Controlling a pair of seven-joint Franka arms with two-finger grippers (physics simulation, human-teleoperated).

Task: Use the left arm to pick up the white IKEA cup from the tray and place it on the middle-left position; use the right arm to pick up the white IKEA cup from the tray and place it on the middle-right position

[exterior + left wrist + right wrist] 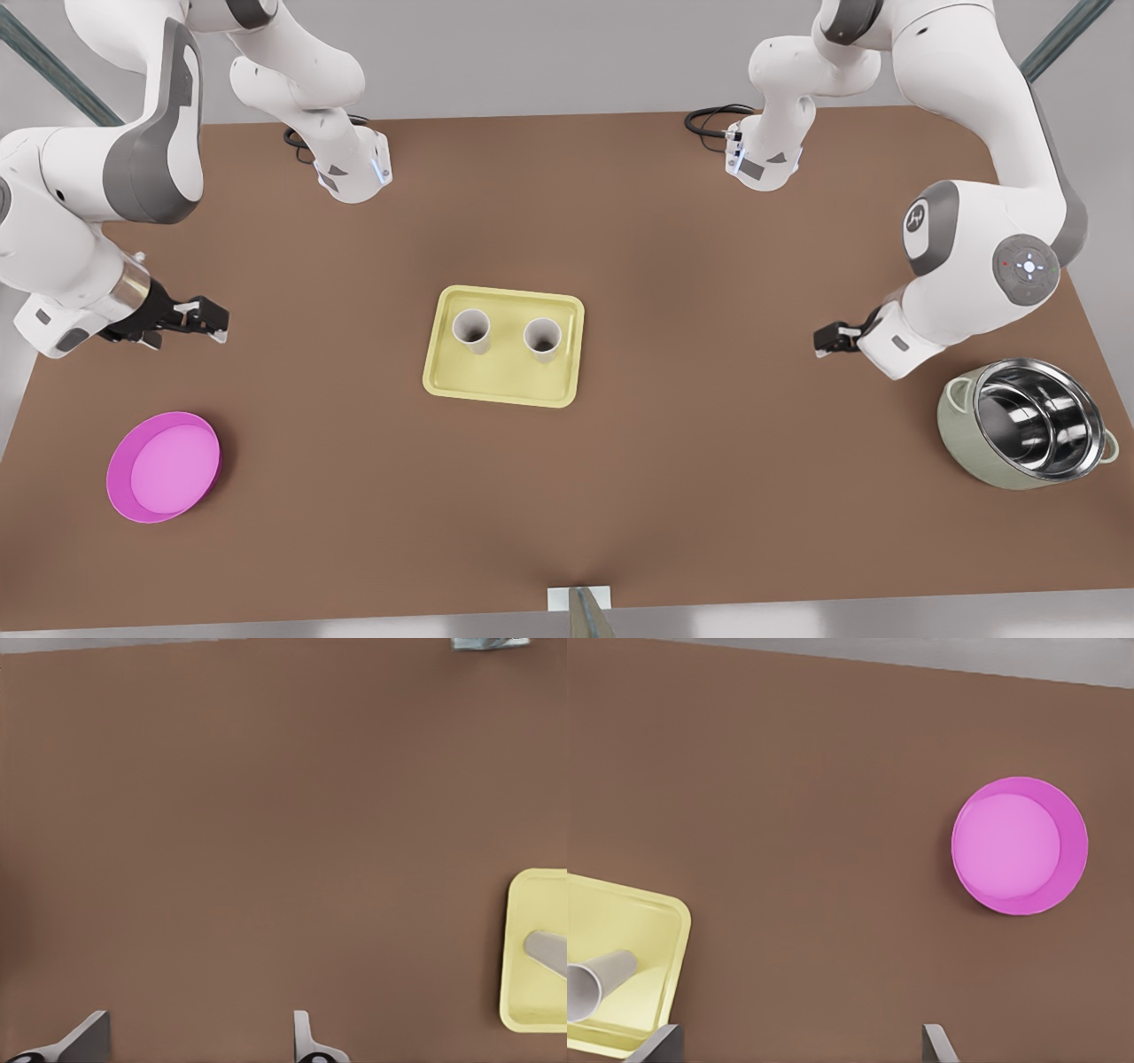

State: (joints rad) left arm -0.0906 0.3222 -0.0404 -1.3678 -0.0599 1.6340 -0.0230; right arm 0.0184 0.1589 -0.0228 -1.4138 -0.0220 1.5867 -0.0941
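Two white cups (472, 330) (542, 338) stand upright side by side on the pale yellow tray (500, 390) at the table's middle. My left gripper (208, 319) hovers over bare brown tabletop far to the front view's right of the tray, open and empty. In the left wrist view its fingertips (199, 1041) frame plain table, with the tray's edge (532, 1010) and part of a cup (549, 952) off to one side. My right gripper (826, 339) hangs open and empty to the front view's left of the tray. The right wrist view (799, 1047) catches the tray's corner (647, 921) and one cup (594, 985).
A round pink dish (164, 465) (1019, 846) sits near the front view's lower left. A steel pot in a pale green shell (1028, 425) lies at the lower right, close under the left arm. Both arm bases stand at the far edge. Bare tabletop flanks the tray on both sides.
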